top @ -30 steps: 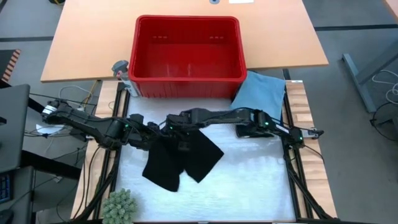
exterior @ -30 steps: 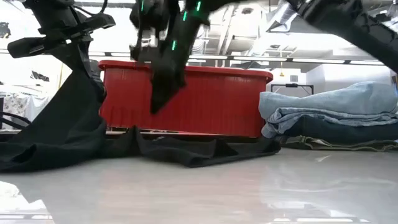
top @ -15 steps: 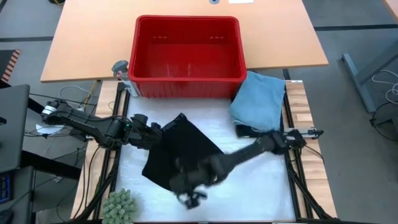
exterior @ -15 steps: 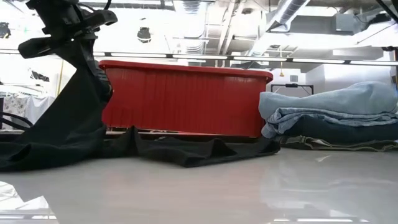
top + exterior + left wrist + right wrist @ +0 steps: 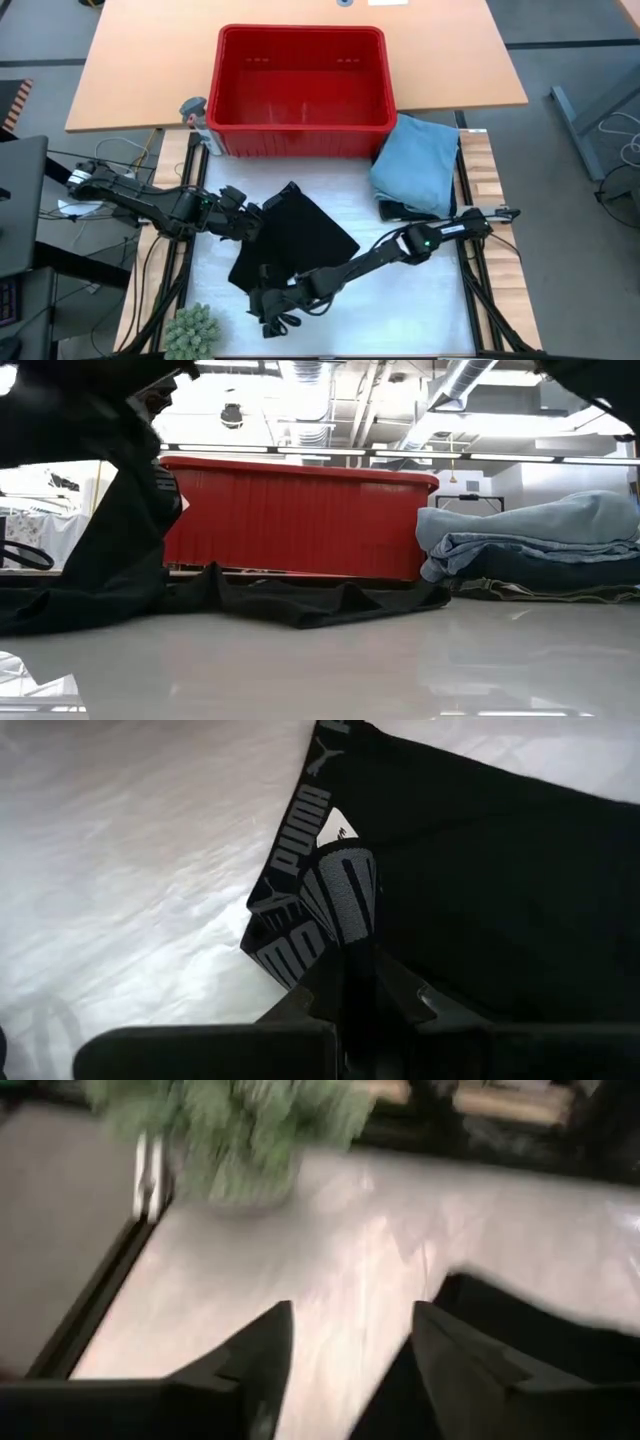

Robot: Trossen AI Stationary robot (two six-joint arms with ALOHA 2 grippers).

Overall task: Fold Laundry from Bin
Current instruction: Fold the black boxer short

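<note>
High view: left end effector (image 5: pixel 247 222) pinches black garment (image 5: pixel 300 238) edge; right end effector (image 5: pixel 272 313) spread open w/ nothing in it.

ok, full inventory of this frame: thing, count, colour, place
bin: 1, red, far middle of the table
black garment: 1, spread on the white mat, centre-left
folded laundry stack: 1, light blue over darker layers, right of the bin
green plant: 1, near-left corner
grey object: 1, by the bin's left corner
left claw: shut on the black garment's waistband
right claw: open, at the garment's near edge
</note>
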